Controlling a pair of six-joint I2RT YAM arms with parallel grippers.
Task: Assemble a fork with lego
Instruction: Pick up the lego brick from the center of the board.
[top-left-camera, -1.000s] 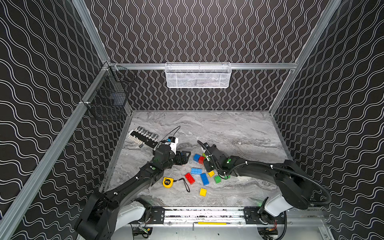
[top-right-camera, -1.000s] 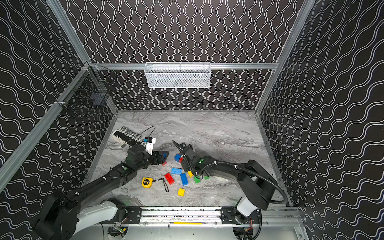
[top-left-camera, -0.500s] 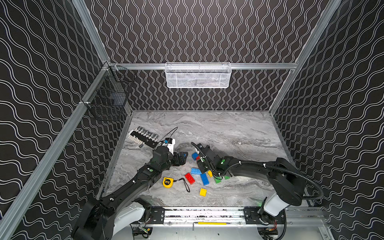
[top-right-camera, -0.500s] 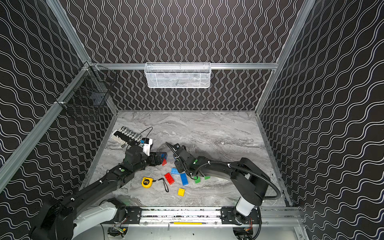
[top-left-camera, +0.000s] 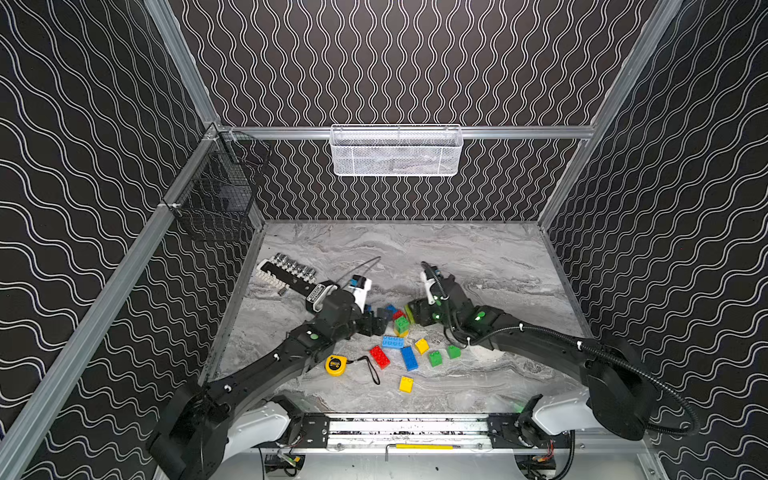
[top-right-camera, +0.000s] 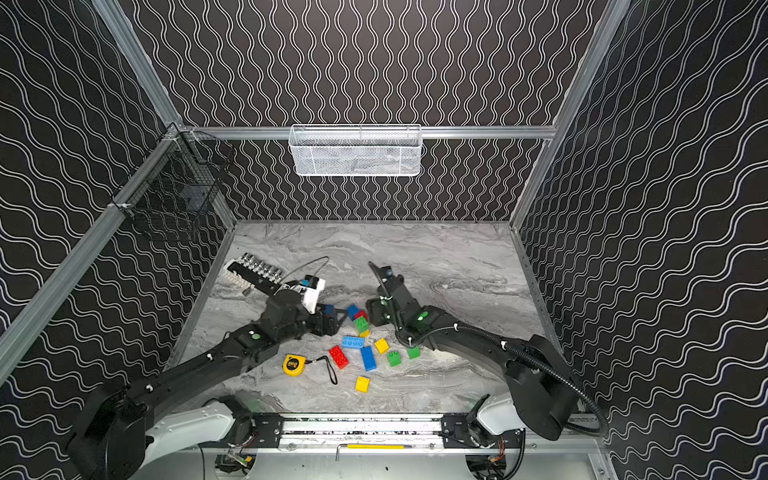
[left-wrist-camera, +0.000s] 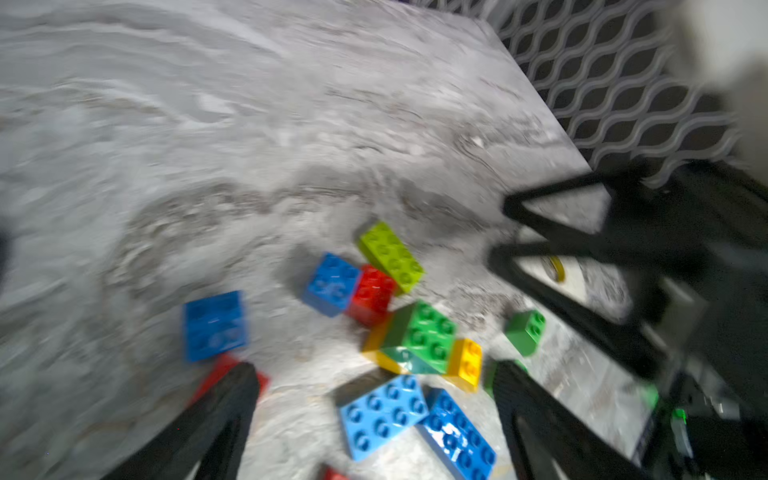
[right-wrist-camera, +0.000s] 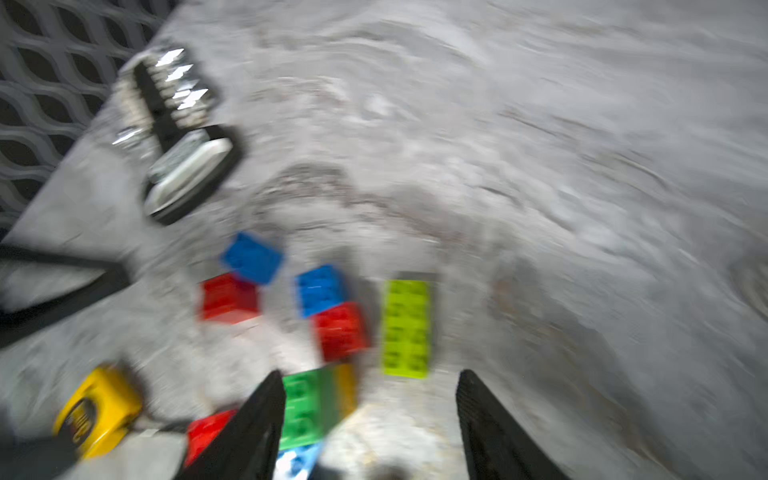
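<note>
While both arms reach low over the marble table (top-left-camera: 478, 249), the left gripper (left-wrist-camera: 374, 368) and the right gripper (right-wrist-camera: 370, 374) each stand with fingers apart, holding nothing. The lego bricks (top-left-camera: 409, 358) lie scattered between them, with a green-on-yellow stack (top-left-camera: 401, 327) nearest both.

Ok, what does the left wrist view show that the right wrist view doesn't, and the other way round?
Only the left wrist view shows the small green brick and the dark blue oblong brick. Only the right wrist view shows the yellow tape measure and the socket rack. Both show the lime oblong brick, the blue square brick right beside the red square brick, and the green brick stacked on yellow. Both views are blurred.
</note>
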